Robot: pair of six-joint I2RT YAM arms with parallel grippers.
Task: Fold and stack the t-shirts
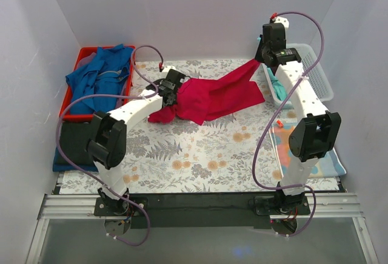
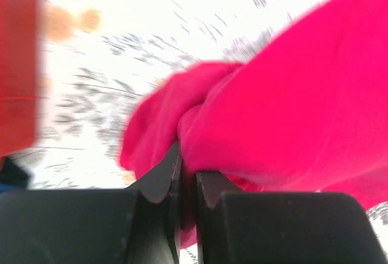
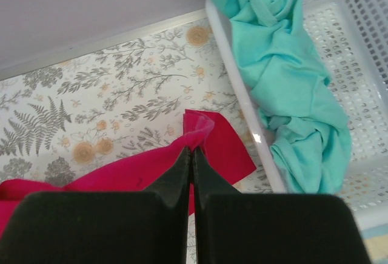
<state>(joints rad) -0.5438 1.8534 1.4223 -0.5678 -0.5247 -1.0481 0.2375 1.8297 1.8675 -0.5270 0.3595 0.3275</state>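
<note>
A crimson-pink t-shirt [image 1: 215, 97] lies stretched across the middle of the floral table, lifted at both ends. My left gripper [image 1: 168, 94] is shut on its left end, and the fabric [image 2: 285, 94] bunches over the jaws in the left wrist view. My right gripper [image 1: 262, 57] is shut on its right corner [image 3: 203, 132] and holds it above the table. A teal t-shirt [image 3: 285, 88] lies crumpled in the white basket [image 1: 315, 76]. A blue t-shirt [image 1: 100, 76] lies crumpled in the red tray [image 1: 82, 115]. A folded black t-shirt [image 1: 73, 139] rests on a folded blue one [image 1: 63, 165] at the left edge.
An orange-and-blue patchwork cloth [image 1: 330, 161] lies at the right beside my right arm. White walls close in the back and both sides. The basket's rim [image 3: 242, 100] runs just right of my right gripper.
</note>
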